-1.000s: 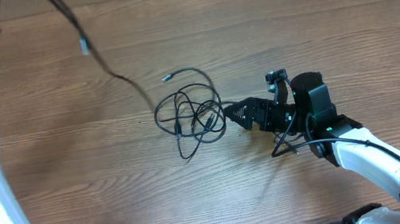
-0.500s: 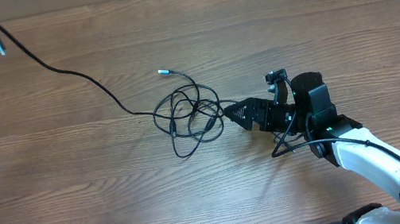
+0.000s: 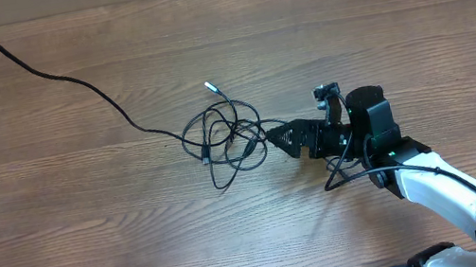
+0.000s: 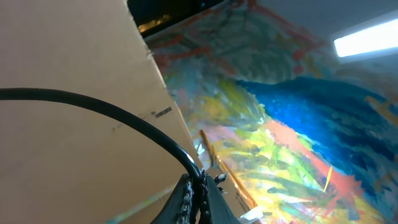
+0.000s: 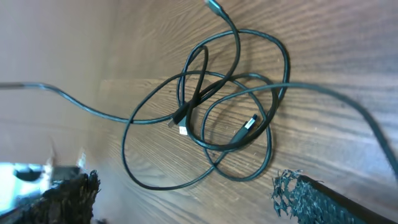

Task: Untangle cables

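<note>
Overhead: cables (image 3: 224, 137) = thin black cords looped in one knot on the wood table (image 3: 90, 224), just left of right gripper (image 3: 269, 138). Silver plug tip sticks out. One cable strand (image 3: 67, 81) runs far up-left.
Left wrist: left gripper (image 4: 198, 193) clamped on that strand.
Right wrist: fingers (image 5: 311, 199) spread wide, empty, knot just ahead.

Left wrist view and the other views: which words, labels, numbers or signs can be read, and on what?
No text is readable in any view.
On the cardboard panel, left wrist view: a small dark printed mark, too blurred to read.
On the cables, the table and the right pincer: no label visible.
</note>
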Robot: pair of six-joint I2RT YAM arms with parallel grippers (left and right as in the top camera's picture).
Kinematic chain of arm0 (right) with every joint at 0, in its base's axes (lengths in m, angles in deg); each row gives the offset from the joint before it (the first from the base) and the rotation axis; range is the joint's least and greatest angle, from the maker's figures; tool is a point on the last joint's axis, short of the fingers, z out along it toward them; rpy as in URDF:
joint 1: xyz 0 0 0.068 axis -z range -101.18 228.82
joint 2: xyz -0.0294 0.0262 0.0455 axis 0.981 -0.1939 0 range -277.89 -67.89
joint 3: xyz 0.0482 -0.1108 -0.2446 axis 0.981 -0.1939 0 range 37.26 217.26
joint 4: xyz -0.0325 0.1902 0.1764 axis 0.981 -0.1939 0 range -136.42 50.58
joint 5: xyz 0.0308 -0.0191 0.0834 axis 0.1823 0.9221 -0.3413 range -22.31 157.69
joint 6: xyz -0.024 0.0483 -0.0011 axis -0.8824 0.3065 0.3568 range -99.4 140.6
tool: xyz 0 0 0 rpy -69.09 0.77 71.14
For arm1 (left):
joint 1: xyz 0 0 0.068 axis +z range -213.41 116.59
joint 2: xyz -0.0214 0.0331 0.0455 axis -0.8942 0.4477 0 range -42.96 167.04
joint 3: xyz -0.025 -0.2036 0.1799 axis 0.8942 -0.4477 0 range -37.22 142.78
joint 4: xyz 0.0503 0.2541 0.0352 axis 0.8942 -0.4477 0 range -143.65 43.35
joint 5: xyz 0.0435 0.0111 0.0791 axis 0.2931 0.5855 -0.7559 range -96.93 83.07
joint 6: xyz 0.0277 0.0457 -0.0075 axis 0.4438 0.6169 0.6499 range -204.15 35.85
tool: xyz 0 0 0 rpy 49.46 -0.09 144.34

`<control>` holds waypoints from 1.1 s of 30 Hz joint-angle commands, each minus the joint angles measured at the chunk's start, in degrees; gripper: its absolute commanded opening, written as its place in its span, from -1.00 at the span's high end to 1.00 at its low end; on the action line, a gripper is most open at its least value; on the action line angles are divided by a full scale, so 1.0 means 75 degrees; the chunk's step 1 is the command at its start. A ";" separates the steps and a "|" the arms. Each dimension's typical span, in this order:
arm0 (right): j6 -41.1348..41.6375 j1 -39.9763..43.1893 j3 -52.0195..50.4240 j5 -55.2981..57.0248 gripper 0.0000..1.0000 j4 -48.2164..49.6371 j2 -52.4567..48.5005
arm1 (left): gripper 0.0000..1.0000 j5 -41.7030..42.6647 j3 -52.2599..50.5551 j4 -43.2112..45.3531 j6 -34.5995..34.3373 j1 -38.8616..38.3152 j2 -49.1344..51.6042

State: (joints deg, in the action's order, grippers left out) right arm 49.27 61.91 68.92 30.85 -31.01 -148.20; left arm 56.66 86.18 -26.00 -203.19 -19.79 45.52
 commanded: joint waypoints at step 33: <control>-0.4456 -0.1017 0.0082 0.0965 -0.75 0.0909 -0.0746 | 0.92 0.3602 0.0201 0.0134 0.2477 -0.0219 -0.0157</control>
State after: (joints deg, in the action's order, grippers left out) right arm 16.05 54.68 68.92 37.65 -24.41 -153.12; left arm 81.53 86.26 -25.43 -193.33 -19.94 45.52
